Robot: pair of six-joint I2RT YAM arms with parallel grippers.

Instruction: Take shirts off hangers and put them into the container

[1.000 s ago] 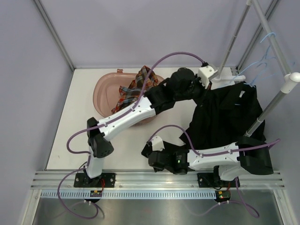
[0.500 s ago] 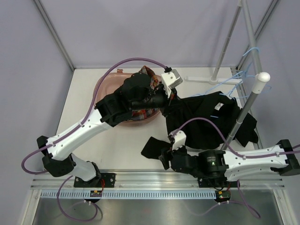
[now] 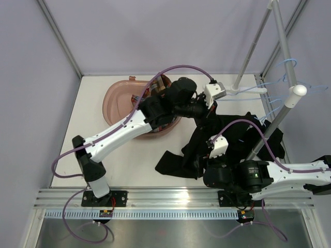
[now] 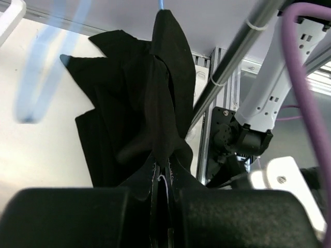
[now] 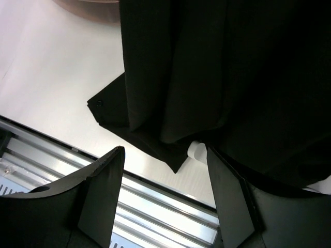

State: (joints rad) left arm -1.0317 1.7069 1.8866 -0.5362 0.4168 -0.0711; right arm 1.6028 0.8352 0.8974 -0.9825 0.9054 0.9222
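The black shirt [image 3: 235, 135] droops from beside the rack down to the table, its hem spread at the near middle. My left gripper [image 3: 199, 111] is shut on a fold of the black shirt [image 4: 139, 113], pinched between the fingertips of this gripper [image 4: 163, 176]. A thin blue hanger wire [image 4: 160, 4] meets the shirt's top. More light-blue hangers [image 3: 282, 87] hang on the rack. The plaid shirt [image 3: 161, 82] lies in the pinkish container [image 3: 118, 98]. My right gripper [image 5: 164, 188] is open just below the shirt's hem [image 5: 170, 155], with nothing between its fingers; it [image 3: 202, 161] sits near the front.
A white rack pole [image 3: 271, 126] leans through the black cloth, with its base foot [image 3: 243, 89] at the back right. The metal rail [image 5: 155, 206] runs along the near table edge under my right gripper. A purple cable [image 3: 170, 72] arcs over the container.
My left arm swung the black shirt toward the container, then back right toward the rack. My right gripper opened wide and shifted right along the near edge. The rack pole swayed.
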